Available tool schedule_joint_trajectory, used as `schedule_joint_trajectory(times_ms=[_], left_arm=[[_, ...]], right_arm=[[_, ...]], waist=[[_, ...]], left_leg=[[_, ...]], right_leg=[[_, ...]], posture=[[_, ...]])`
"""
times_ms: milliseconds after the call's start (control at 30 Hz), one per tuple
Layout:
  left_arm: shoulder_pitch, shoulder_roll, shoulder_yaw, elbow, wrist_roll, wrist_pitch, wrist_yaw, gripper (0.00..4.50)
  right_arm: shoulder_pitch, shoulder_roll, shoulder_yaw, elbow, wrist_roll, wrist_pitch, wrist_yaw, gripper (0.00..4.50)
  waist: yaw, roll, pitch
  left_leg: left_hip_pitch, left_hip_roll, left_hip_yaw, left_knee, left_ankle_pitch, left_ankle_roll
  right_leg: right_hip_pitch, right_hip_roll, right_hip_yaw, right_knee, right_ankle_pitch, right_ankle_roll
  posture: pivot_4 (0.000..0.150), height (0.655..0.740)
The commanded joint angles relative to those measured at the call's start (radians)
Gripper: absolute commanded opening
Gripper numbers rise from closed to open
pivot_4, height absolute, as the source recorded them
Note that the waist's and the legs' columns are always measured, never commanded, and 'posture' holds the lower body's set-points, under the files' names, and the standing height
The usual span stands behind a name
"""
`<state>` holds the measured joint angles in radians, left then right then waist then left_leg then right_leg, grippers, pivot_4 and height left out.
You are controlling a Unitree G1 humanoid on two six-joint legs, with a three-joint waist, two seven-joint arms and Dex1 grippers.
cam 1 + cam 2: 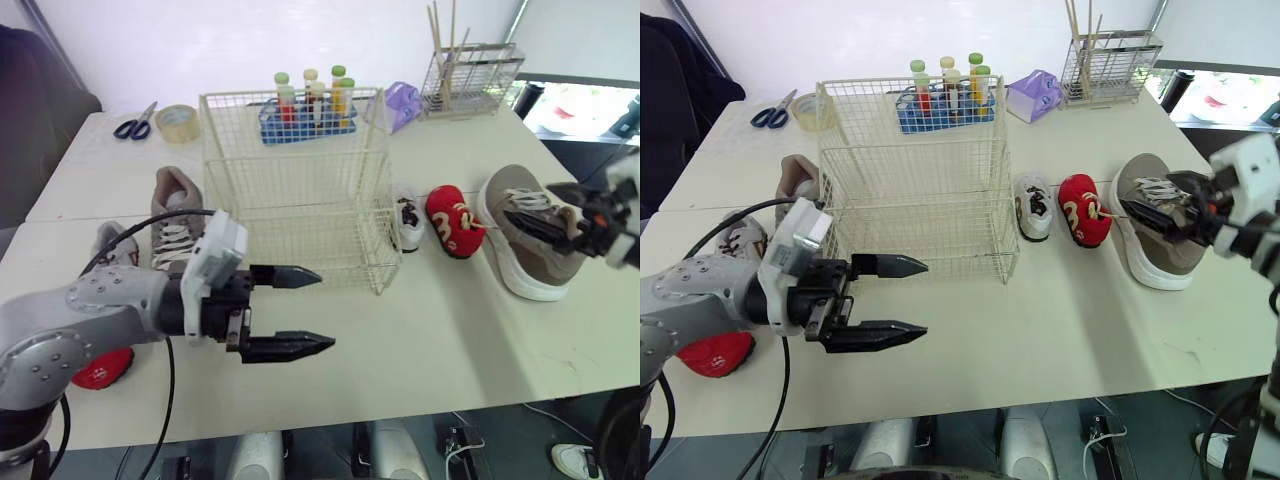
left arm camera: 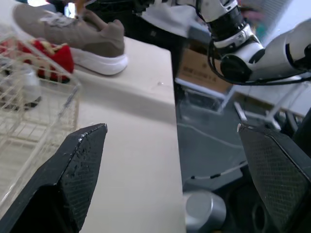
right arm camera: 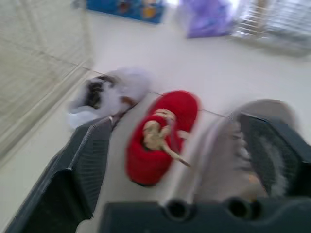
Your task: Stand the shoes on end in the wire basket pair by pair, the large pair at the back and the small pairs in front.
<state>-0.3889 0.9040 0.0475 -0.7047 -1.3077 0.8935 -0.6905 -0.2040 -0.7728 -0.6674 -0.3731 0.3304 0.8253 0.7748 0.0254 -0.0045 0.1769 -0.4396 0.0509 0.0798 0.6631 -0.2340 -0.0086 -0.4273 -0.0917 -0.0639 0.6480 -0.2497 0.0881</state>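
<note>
Table [image 1: 450, 340] carries everything. Wire basket [image 1: 300, 190] stands mid-table, upright, with no shoes in it. Large taupe shoe [image 1: 525, 265] lies flat at the basket's 3 o'clock, well apart from it; its mate [image 1: 175, 215] lies at 9 o'clock, just beside the basket wall. Left gripper [image 1: 326, 310] hovers off the basket's 7 o'clock corner, fingers spread wide, gripping nothing. Right gripper [image 1: 527, 200] hangs over the laces of the 3 o'clock taupe shoe, fingers apart and not closed on it. Small red shoe [image 1: 452, 220] and small white shoe [image 1: 408, 222] sit side by side between the basket and that taupe shoe, white one nearest the basket. Second small red shoe [image 1: 105, 368] lies at 8 o'clock, partly under the left arm; a small pale shoe [image 1: 115, 245] lies just behind that arm. At 12 o'clock, behind the basket: blue bottle rack [image 1: 305, 115]; tape roll [image 1: 178, 122] and scissors [image 1: 135, 125] at 11.
</note>
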Motion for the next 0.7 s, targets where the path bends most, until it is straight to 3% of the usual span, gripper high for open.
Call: schedule_joint_trajectory(times_ms=[33,167,300,700], left_arm=[[-0.058,-0.024,-0.020,0.004,0.008,-0.008,-0.028,4.50],[-0.074,-0.038,-0.048,0.046,0.064,-0.011,-0.075,4.50],[-0.066,-0.044,-0.049,0.059,0.087,-0.004,-0.093,4.50],[0.006,-0.015,-0.001,0.048,0.097,0.015,-0.086,4.50]], right_arm=[[0.079,0.067,-0.182,-0.131,0.014,0.064,-0.130,4.48],[0.223,0.201,-0.229,-0.214,0.047,0.108,-0.203,4.48],[0.273,0.287,-0.200,-0.172,0.046,0.056,-0.267,4.48],[0.157,0.298,-0.037,0.095,0.077,-0.132,-0.300,4.48]], waist=[[0.001,0.000,0.000],[0.003,0.000,0.000],[0.000,0.000,0.000],[-0.012,0.000,0.000]], left_leg=[[0.000,0.000,0.000,0.000,0.000,-0.001],[0.005,0.000,0.000,0.002,0.000,-0.001],[0.007,0.000,0.000,0.001,0.000,-0.001],[0.008,-0.001,0.001,0.000,-0.001,0.001]], right_leg=[[0.000,0.000,0.000,0.000,0.000,0.000],[0.005,0.000,0.002,-0.001,-0.002,-0.004],[0.007,0.000,0.004,-0.002,-0.002,-0.005],[0.007,0.001,0.007,-0.003,-0.002,-0.005]], posture=[[0.150,0.7400],[0.150,0.7400],[0.150,0.7400],[0.150,0.7400]])
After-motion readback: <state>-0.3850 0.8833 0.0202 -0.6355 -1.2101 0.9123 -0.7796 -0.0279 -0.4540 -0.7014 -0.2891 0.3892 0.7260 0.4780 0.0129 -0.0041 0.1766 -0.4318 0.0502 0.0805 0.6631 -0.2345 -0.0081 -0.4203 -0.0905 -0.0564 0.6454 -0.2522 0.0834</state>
